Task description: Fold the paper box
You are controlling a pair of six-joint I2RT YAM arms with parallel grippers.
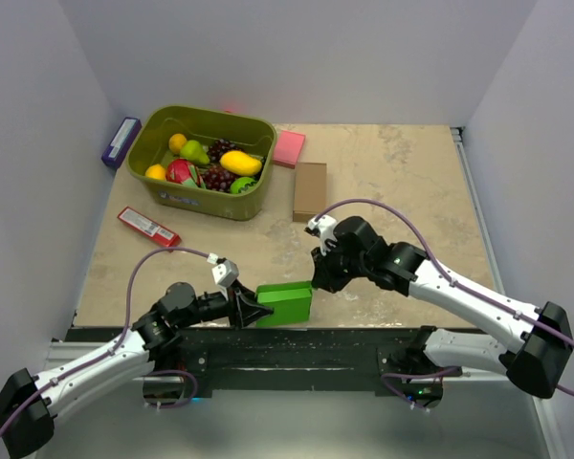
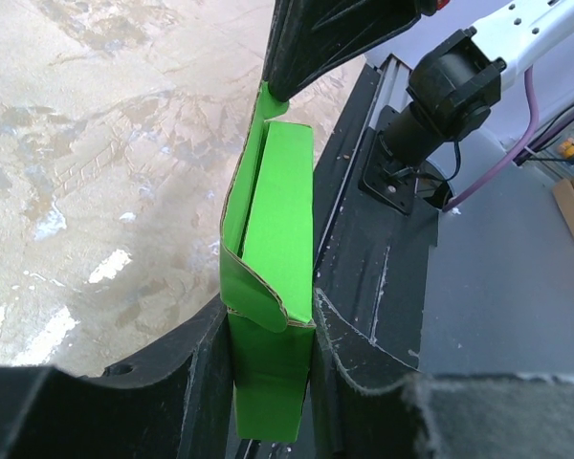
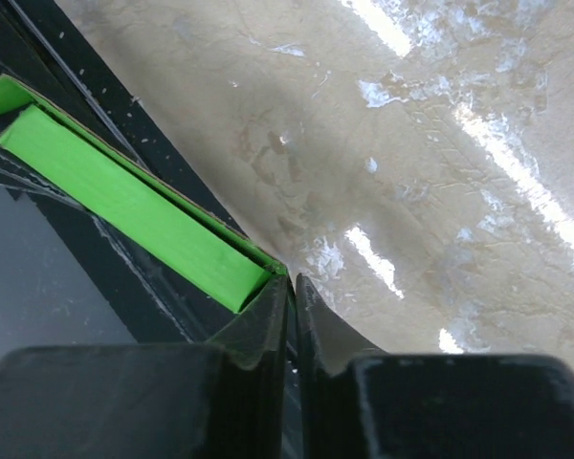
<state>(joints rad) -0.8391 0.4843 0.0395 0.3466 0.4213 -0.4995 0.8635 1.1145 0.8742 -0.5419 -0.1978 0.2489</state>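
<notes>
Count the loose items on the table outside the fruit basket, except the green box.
4: a purple box left of the basket, a red packet near its front-left corner, a pink pad at its right, a brown box near the pad. Others may be hidden.

Left arm [image 1: 86, 368] lies low along the near edge, forearm reaching right. My left gripper [image 1: 252, 311] is clamped across one end of the paper box [image 1: 285, 304]. Right arm [image 1: 459, 292] bends in from the right. My right gripper [image 1: 318, 283] points down, fingers [image 3: 258, 335] almost together, pinching the box's other end flap.
</notes>
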